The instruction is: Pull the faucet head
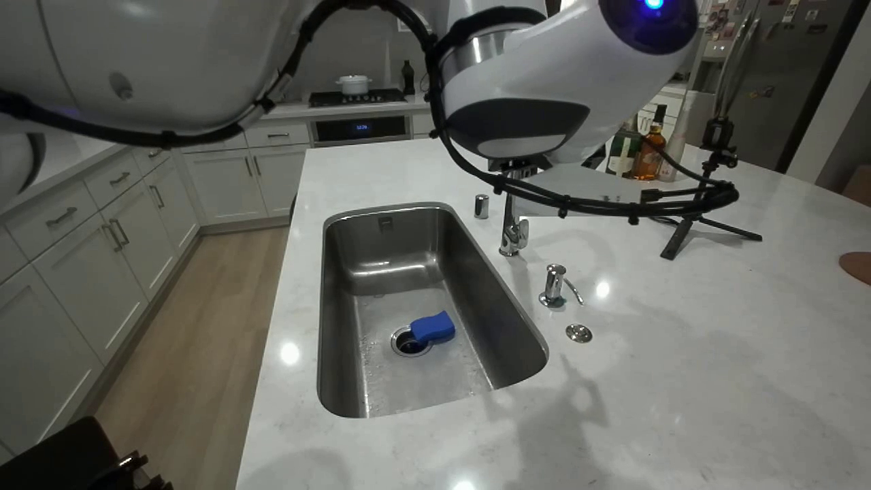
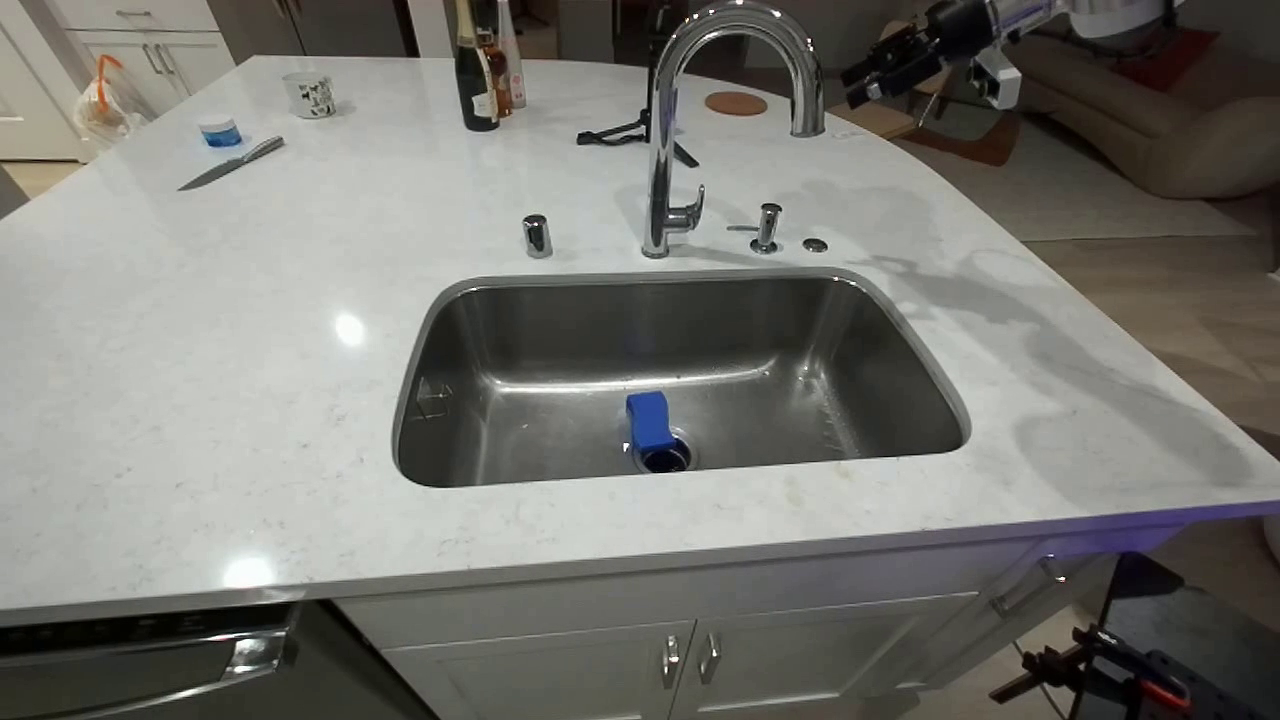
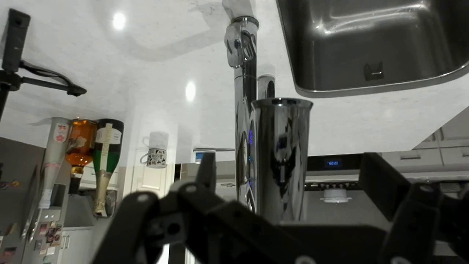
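Note:
The faucet head (image 2: 807, 115) is the chrome tip hanging at the end of the arched faucet neck (image 2: 660, 150). My gripper (image 2: 858, 86) is just right of the head in that exterior view, apart from it, at about its height. In the upside-down wrist view the gripper (image 3: 288, 172) is open. The faucet head (image 3: 282, 157) stands between the two fingers in that picture, with visible gaps on both sides and nothing gripped. The neck (image 3: 243, 88) rises behind it. In an exterior view only the faucet's lower body (image 1: 510, 224) shows; the arm hides the head and gripper.
A steel sink (image 2: 680, 278) lies in front of the faucet, with a blue sponge (image 2: 650, 420) by its drain. A chrome soap dispenser (image 2: 767, 228), a chrome disc (image 2: 815, 245) and a short chrome fitting (image 2: 537, 236) flank the faucet. Bottles (image 2: 478, 80) and a black tripod (image 1: 708, 177) stand beyond.

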Controlling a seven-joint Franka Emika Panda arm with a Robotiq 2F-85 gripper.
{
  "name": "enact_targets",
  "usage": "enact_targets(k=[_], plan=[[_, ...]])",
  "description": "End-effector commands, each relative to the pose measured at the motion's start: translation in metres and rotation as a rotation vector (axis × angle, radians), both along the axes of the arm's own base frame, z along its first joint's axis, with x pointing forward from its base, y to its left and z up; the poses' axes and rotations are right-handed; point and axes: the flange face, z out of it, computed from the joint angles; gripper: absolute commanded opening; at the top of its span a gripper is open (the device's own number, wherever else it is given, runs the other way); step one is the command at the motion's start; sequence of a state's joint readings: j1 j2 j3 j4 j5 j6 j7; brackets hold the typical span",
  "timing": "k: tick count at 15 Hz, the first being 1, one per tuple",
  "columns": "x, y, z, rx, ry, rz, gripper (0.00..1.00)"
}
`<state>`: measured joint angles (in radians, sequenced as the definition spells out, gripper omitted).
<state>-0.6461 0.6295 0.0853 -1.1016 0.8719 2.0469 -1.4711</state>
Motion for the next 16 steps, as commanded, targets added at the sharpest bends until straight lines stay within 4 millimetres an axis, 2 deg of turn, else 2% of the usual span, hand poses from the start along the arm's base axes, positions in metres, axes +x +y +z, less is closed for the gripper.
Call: enact_targets(k=[1,5,9,13,16], plan=[[-0.027,0.018,0.025,0.0,-0.075,-0.026,1.0],[-0.029,0.035,0.035,0.042,-0.101,0.003,1.0],[-0.009,0.046,0.011,0.024,-0.033,0.004,1.0],[0.02,0.065,-0.013,0.003,0.002,-0.004,1.0],[0.036,0.072,-0.018,-0.033,-0.008,-0.051,1.0]])
